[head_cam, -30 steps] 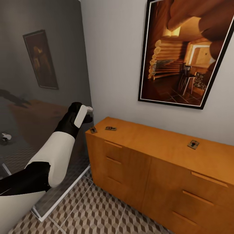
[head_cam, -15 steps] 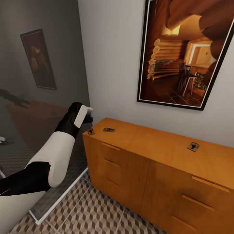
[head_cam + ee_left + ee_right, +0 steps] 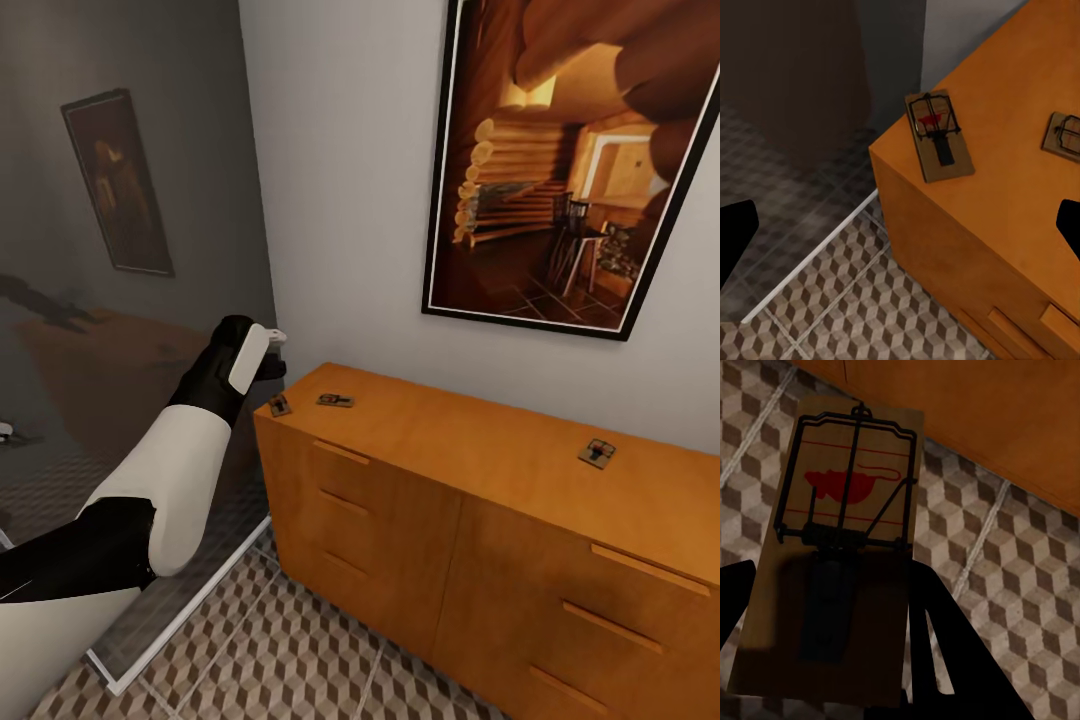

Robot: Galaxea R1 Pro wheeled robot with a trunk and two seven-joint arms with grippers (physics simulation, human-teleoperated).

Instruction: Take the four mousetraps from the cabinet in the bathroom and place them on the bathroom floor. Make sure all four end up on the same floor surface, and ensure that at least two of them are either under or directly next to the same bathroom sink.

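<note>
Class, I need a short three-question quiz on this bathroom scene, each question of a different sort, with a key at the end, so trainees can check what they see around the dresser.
1. True or false: three mousetraps lie on top of the cabinet in the head view.
2. Multiple choice: the mousetrap in the right wrist view is (A) on the cabinet top, (B) held over the bathroom floor, (C) inside a drawer.
3. Fill in: the left gripper is raised beside the cabinet's ____ corner, near the corner mousetrap.

Key: 1 true: corner trap, its neighbour, and the far trap. 2 B, between the right gripper fingers. 3 left.
</note>
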